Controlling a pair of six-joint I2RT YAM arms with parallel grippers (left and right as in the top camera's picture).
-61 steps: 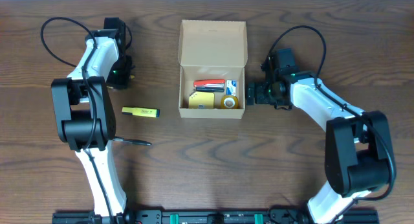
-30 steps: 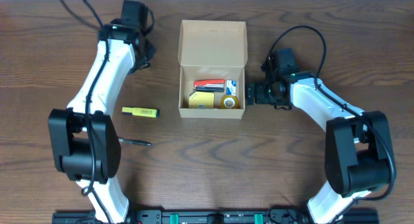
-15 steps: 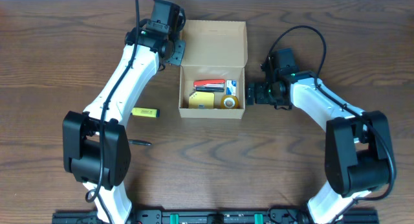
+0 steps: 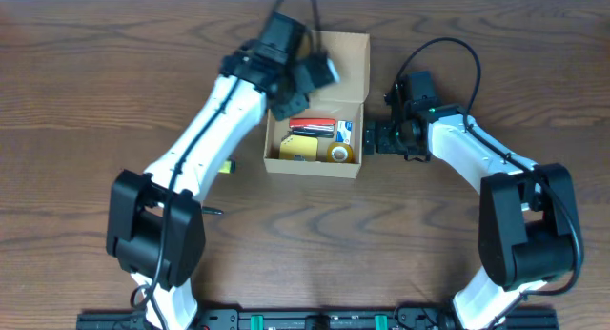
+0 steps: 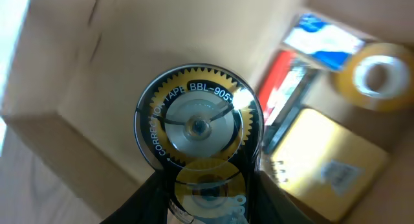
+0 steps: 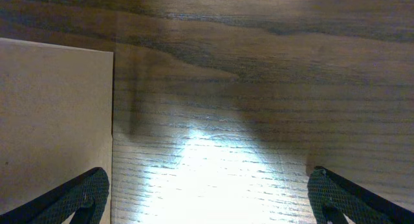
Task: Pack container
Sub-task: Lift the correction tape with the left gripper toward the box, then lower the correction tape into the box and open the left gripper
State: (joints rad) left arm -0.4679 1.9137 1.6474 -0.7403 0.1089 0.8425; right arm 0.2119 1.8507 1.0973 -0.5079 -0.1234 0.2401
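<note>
The container (image 4: pixel 315 166) is a tan cardboard box with its flap lid (image 4: pixel 355 61) open toward the back. Inside lie a red item (image 4: pixel 312 125), a yellow pad (image 4: pixel 300 147), a tape roll (image 4: pixel 337 152) and a blue-white packet (image 4: pixel 344 130). My left gripper (image 4: pixel 313 80) hovers over the box's back left part, shut on a round correction tape dispenser (image 5: pixel 197 127). The left wrist view looks down on the tape roll (image 5: pixel 378 78) and the yellow pad (image 5: pixel 323 159). My right gripper (image 4: pixel 370 137) is open and empty beside the box's right wall (image 6: pixel 52 120).
A yellow highlighter (image 4: pixel 227 165) lies left of the box, mostly hidden under my left arm. A black pen (image 4: pixel 212 212) lies nearer the front, also partly covered. The right wrist view shows bare wood tabletop (image 6: pixel 259 88).
My left arm has swung from the table's far left across to the box and now holds the correction tape over it. The right arm has not moved.
</note>
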